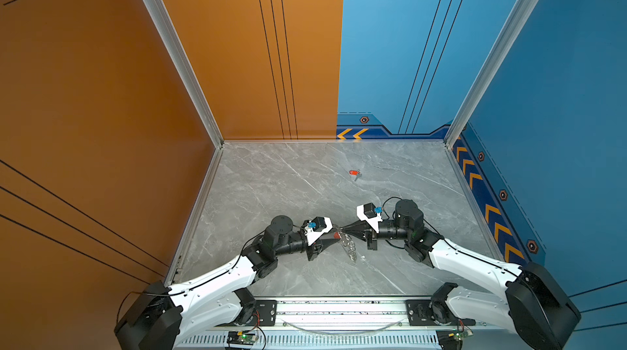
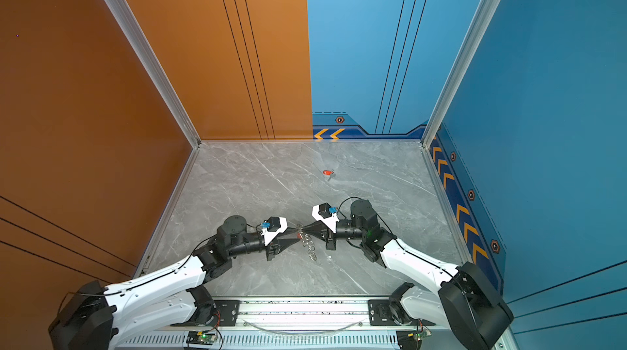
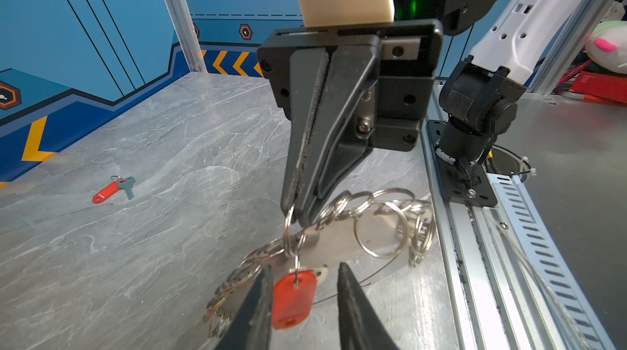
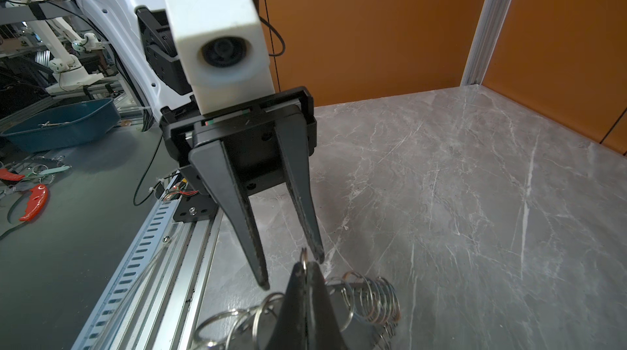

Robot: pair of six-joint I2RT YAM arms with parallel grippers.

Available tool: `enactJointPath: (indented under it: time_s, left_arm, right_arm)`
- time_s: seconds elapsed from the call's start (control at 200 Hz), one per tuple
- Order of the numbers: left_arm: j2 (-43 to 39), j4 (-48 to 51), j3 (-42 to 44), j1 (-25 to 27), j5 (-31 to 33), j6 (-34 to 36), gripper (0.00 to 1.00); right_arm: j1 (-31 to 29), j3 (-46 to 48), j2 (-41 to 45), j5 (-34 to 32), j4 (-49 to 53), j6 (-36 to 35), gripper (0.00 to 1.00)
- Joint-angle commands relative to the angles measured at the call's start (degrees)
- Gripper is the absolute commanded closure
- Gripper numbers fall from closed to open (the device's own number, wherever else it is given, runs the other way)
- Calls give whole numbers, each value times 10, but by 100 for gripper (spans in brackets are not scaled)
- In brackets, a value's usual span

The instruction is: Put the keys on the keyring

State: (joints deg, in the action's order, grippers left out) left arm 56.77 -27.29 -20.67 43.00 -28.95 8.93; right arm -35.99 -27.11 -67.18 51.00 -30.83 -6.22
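So here's where it's at: the right gripper (image 3: 292, 209) is clamped tight on one split ring (image 3: 287, 229) of the keyring (image 3: 376, 226). It holds that end up off the marble table (image 1: 271, 178), while the rest of the chain of rings and its flat band (image 3: 339, 246) hang in the air above the surface. My guess is that's the whole point of the pose: one arm acts as a vise, so the ring is steady and faces the other arm.

The left gripper (image 3: 303, 267) sits right opposite, jaws apart, with the red tag (image 3: 293, 297) of one key hanging between its fingers (image 3: 251, 311). The tag dangles from a thin loop that seems threaded into the pinched ring. There's a clear gap on one side of it, so nothing is squeezing it. Looks to me like this key is on. (Its metal blade is mostly hidden behind the tag, so I can't say much about it.)

The second key (image 1: 354, 172), same red tag, lies flat on the table well away toward the back, apart from both arms. I reckon that one needs fetching next.

Writing-wise there's nothing readable. The tags look blank and there's no brand on the grippers — the walls (image 1: 407, 43) only carry orange chevrons (image 1: 353, 134) and hexagon emblems (image 1: 364, 120).
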Motion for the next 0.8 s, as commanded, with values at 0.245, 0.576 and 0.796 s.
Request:
enactJointPath:
  time_s: [0.245, 0.576, 0.796]
  left_arm:
    - [9, -13, -1, -10, -20, -14, 88]
    - [14, -13, -3, -12, -28, -15, 96]
    - [22, -13, -8, -12, -41, -17, 87]
  right_arm:
    - [-19, -11, -7, 9, -6, -17, 100]
    - [-25, -12, -14, -4, 1, -27, 100]
    - [-25, -17, -16, -6, 11, -31, 100]
